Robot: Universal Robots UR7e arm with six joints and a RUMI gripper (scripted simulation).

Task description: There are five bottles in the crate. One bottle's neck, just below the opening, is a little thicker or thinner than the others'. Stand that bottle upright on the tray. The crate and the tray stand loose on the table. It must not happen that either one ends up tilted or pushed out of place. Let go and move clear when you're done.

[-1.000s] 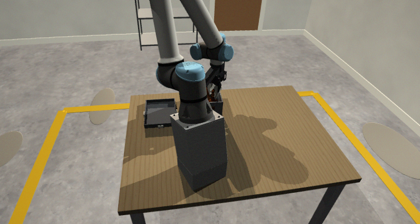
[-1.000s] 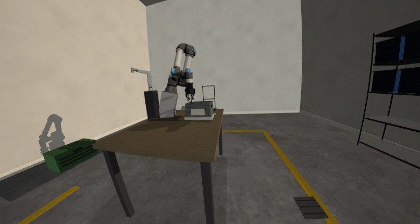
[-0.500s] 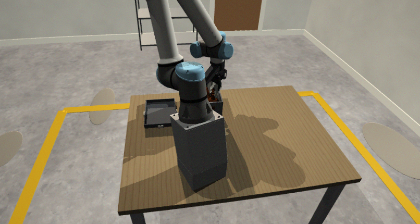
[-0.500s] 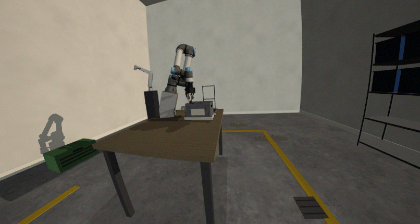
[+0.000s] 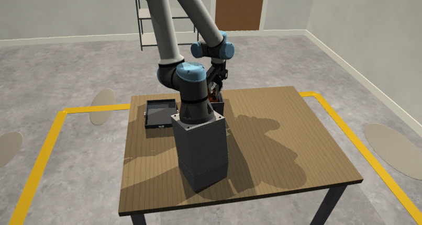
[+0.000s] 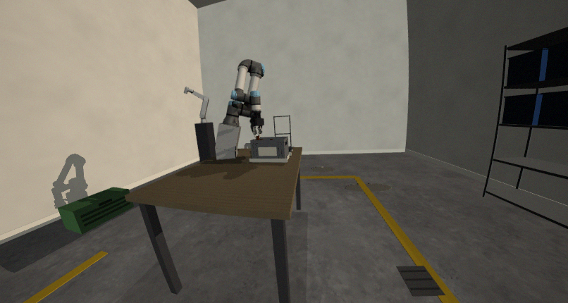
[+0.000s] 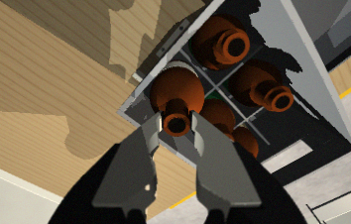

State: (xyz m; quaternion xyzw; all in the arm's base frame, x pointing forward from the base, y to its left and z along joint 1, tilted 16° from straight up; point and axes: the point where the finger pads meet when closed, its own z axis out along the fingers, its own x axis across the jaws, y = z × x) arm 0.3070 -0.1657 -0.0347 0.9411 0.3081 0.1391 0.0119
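Note:
My gripper (image 5: 217,88) (image 6: 257,132) (image 7: 176,112) is shut on the neck of a brown bottle (image 6: 258,137) (image 7: 176,91), just below its opening. The held bottle is upright or nearly so, over its corner of the crate (image 6: 254,149) (image 7: 287,40). Its top stands above the crate's rim; its base is hidden. Several other brown bottles stand in the crate: one (image 7: 206,47) beside the held one, another (image 7: 247,81) farther right, and two partly hidden behind the right finger (image 7: 217,114) (image 7: 245,141). The dark tray (image 5: 152,126) (image 7: 349,50) holds nothing visible.
The tray lies left of the crate in the top view, with the robot's pedestal (image 5: 203,152) in front of both. The pedestal and arm hide most of the crate there. Thin dividers (image 7: 207,79) split the crate into compartments.

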